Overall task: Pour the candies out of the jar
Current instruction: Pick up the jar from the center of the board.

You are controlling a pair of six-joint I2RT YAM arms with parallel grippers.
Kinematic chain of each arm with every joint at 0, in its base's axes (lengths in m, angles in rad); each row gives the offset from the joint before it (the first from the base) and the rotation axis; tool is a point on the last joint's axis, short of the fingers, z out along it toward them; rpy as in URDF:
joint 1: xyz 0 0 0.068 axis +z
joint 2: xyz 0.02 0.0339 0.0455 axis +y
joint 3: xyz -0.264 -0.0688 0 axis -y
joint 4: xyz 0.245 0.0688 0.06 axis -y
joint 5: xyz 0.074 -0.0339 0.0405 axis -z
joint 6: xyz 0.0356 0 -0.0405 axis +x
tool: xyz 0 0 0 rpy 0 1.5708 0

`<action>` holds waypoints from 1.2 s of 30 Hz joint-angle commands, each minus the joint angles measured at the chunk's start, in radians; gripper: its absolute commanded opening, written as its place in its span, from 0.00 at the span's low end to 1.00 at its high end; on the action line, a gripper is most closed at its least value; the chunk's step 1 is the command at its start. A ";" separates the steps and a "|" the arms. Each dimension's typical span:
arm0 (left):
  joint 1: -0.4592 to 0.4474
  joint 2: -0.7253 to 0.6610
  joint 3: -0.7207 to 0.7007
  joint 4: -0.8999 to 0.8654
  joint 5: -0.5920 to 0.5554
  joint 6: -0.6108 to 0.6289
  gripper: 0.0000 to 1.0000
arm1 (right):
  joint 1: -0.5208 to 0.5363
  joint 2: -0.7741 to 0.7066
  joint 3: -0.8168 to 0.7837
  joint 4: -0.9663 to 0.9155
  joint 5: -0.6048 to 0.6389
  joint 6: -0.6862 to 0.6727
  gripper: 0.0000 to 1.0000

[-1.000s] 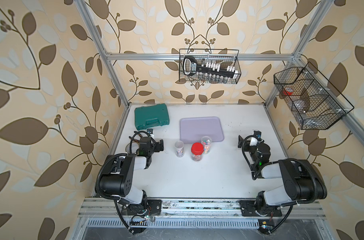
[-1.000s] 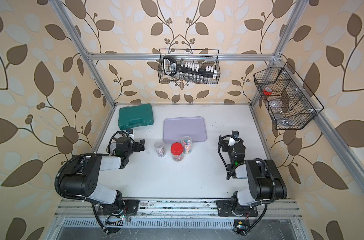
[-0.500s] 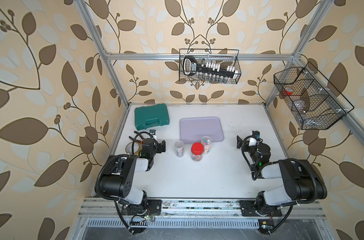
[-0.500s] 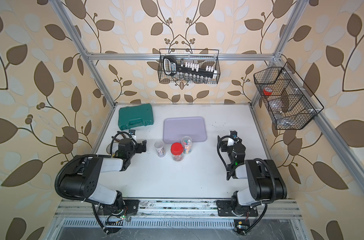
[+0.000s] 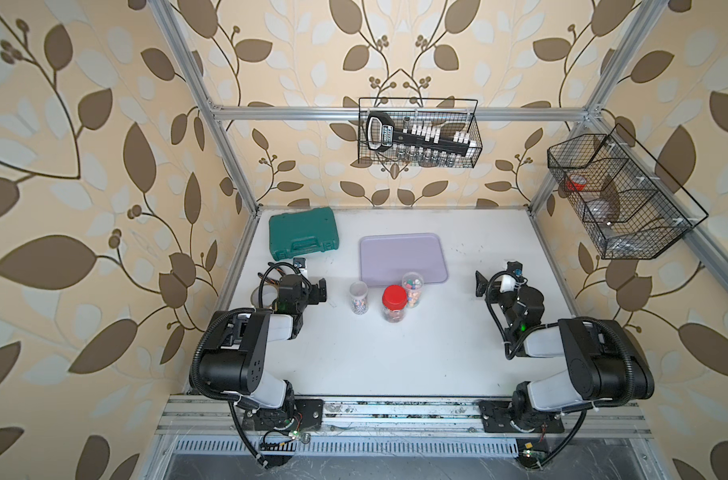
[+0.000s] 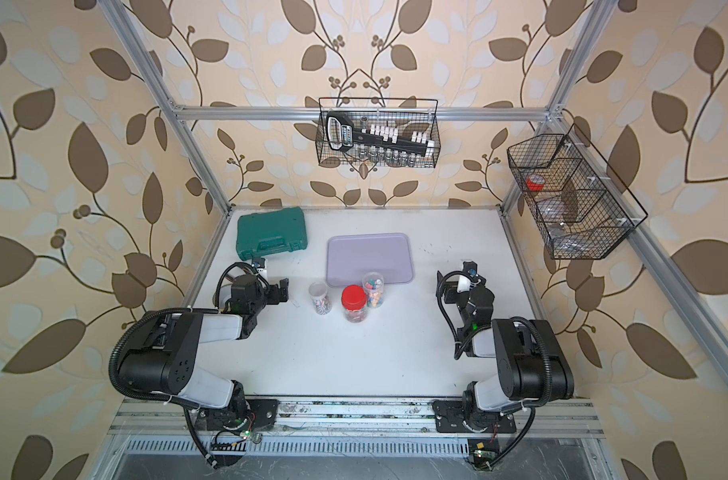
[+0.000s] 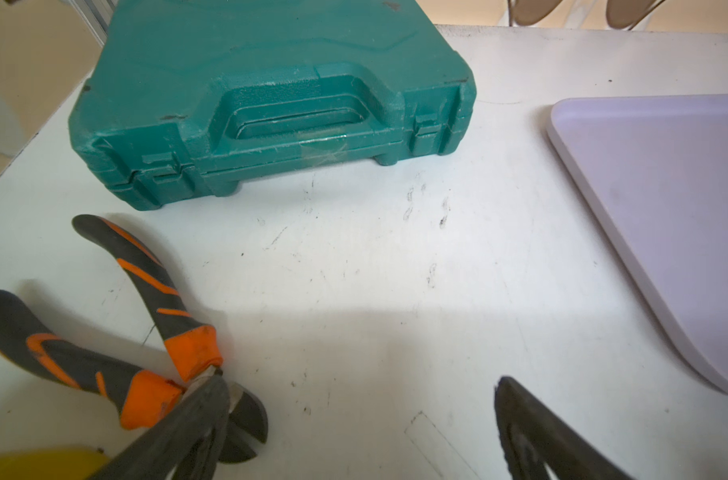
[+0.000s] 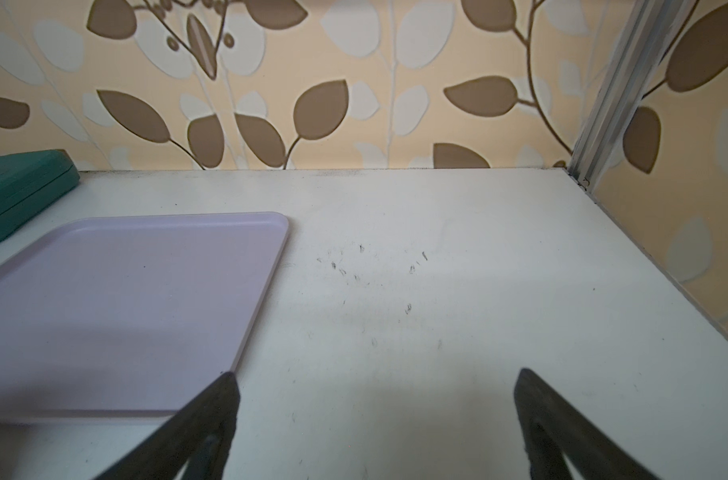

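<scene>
Left gripper [image 7: 360,382] spread wide, empty, pliers [image 7: 117,332] by its finger; right gripper [image 8: 376,374] equally wide, empty. 3 candy jars [image 5: 394,303] between them, nearer left.

No legible txt; basket tool label [image 5: 382,136] blurred

Three clear jars stand upright in a short row mid-counter [image 5: 395,357]. The red-lidded jar [image 5: 394,305] is closed, with candies [image 5: 393,316] showing low through its wall. Just beside it, the open jar [image 5: 412,289] is nearly full of multicoloured pieces. The small open jar [image 5: 358,297] stands slightly apart, partly filled.
</scene>
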 commanded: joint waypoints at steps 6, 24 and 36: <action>-0.011 -0.164 0.363 -0.544 0.041 -0.029 0.99 | -0.002 -0.006 0.010 -0.005 0.002 0.014 0.99; -0.012 -0.563 0.751 -1.255 0.166 -0.099 0.99 | 0.193 -0.460 0.591 -1.276 0.170 0.163 0.99; -0.012 -0.406 0.832 -1.411 0.331 -0.067 0.99 | 0.784 -0.193 0.983 -1.827 0.479 0.293 0.99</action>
